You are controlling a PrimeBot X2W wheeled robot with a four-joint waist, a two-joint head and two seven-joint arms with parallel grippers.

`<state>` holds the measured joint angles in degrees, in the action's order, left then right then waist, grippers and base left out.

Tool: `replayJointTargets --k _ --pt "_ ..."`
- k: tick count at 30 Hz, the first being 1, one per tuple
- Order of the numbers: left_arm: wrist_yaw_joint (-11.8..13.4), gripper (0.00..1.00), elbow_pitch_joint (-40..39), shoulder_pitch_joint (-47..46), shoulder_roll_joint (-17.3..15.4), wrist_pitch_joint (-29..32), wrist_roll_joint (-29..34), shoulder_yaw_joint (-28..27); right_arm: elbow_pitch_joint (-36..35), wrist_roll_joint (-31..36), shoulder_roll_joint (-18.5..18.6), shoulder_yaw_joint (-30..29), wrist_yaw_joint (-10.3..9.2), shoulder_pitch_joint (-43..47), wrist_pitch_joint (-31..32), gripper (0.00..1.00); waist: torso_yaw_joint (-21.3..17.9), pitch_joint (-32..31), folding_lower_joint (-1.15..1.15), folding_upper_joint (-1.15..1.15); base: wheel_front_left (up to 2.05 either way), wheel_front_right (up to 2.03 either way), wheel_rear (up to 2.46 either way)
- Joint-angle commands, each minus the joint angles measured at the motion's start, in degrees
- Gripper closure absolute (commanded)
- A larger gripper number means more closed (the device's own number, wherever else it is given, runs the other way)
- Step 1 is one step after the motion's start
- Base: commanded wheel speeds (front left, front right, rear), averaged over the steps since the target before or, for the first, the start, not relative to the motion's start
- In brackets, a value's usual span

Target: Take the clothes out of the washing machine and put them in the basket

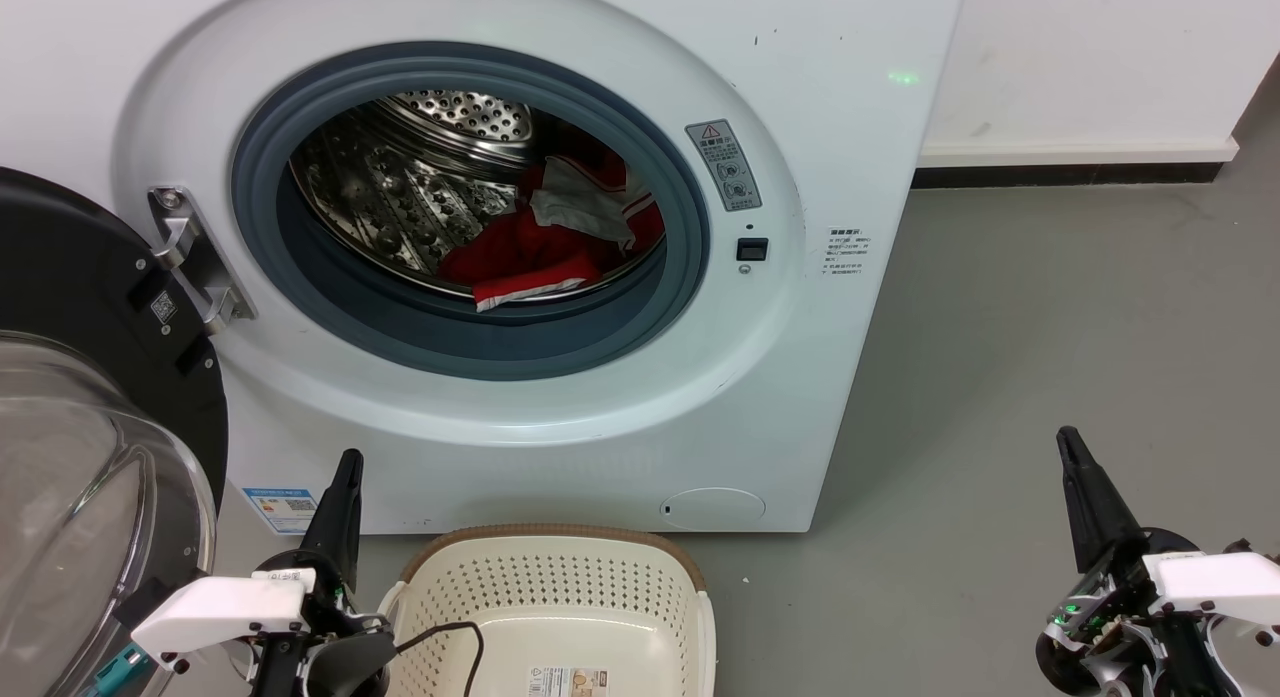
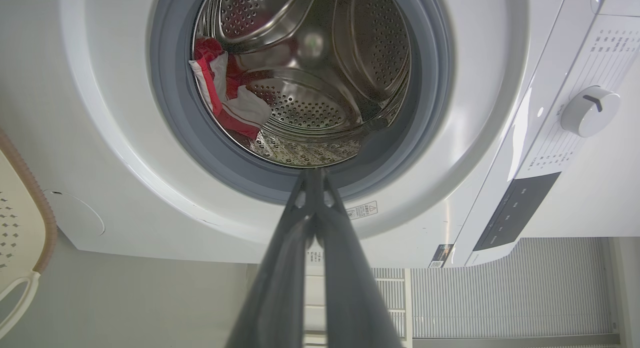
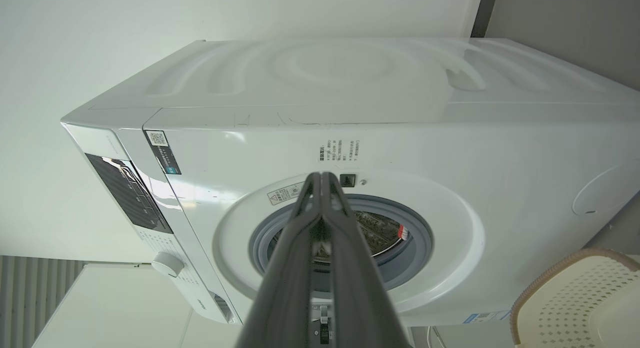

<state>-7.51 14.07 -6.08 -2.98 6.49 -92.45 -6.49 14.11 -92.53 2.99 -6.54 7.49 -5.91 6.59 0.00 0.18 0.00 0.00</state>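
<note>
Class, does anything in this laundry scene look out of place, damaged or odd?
A thin black cable near the left gripper loops into the basket, where dropped clothes might snag it. Nothing else stands out.

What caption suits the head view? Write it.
Red striped clothes lie in the open white washing machine; cream perforated basket sits below.

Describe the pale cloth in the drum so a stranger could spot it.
Look into the big white washing machine, door open. In its steel drum lie red clothes with white stripes. The cloth is the crumpled white-grey piece on top, plain, with no red.
</note>
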Motion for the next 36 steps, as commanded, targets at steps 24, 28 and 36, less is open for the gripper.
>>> replayJointTargets --k 24,28,36 --pt "0.02 1.00 0.36 0.20 0.02 -0.11 0.02 0.09 0.34 0.00 -0.02 0.04 0.00 0.25 -0.07 1.00 0.00 0.00 0.00 0.00 0.00 0.00 0.00" --pt "0.03 0.00 0.76 1.35 0.13 -0.80 0.41 0.38 1.10 0.40 -0.10 0.17 0.00 1.36 -0.70 0.00 0.01 0.01 0.00 0.00 0.00 0.00 0.00" --pt "0.79 0.00 -2.37 1.86 0.12 -3.64 8.64 -0.84 -1.54 10.03 -0.08 -0.21 0.00 2.10 -3.58 0.00 0.05 0.16 0.00 0.00 0.00 0.00 0.00"
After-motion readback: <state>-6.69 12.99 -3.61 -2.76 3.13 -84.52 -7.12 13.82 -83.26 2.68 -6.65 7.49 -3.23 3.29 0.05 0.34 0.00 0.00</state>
